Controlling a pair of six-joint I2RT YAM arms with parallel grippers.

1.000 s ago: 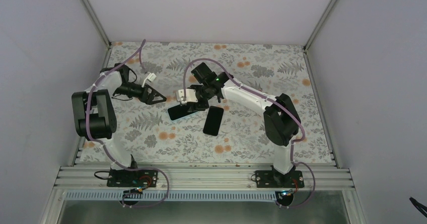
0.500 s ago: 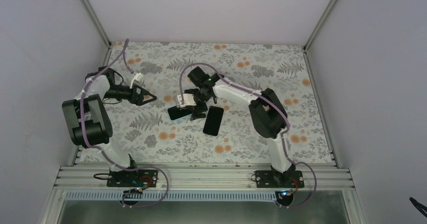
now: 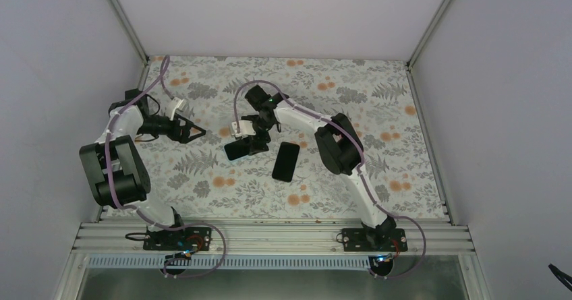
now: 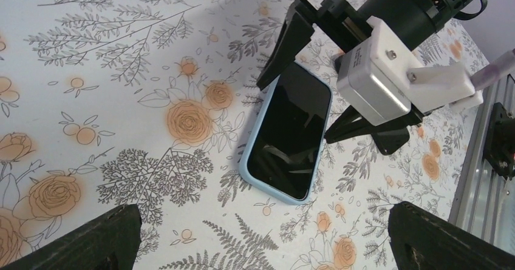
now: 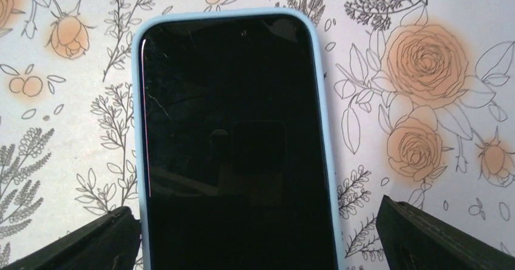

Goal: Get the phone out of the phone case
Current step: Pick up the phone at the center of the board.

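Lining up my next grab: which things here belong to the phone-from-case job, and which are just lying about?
Job: phone, light blue case around it, open right gripper over both.
Lying about: black phone-shaped slab beside them, apart; floral table cover.

Phone top end: in the left wrist view the right gripper point(image 4: 296, 109) hangs over the phone point(image 4: 291, 130) with jaws spread wide, one finger on each side of the phone case point(image 4: 246, 161), closing off the upper right of the frame
Phone lower end: bare cloth point(image 4: 121, 100) to the left and bottom of the frame, open towards the left gripper point(image 4: 261, 246), whose jaws also stand wide
Right of the phone, top view: a black slab point(image 3: 286, 161) lies near, with only a narrow strip of cloth between
Table sides: walls point(image 3: 61, 77) close the left, back and right
Near edge: metal rail point(image 3: 270, 236) at the bottom of the frame
Overhead: purple cable point(image 3: 237, 101) loops above the centre
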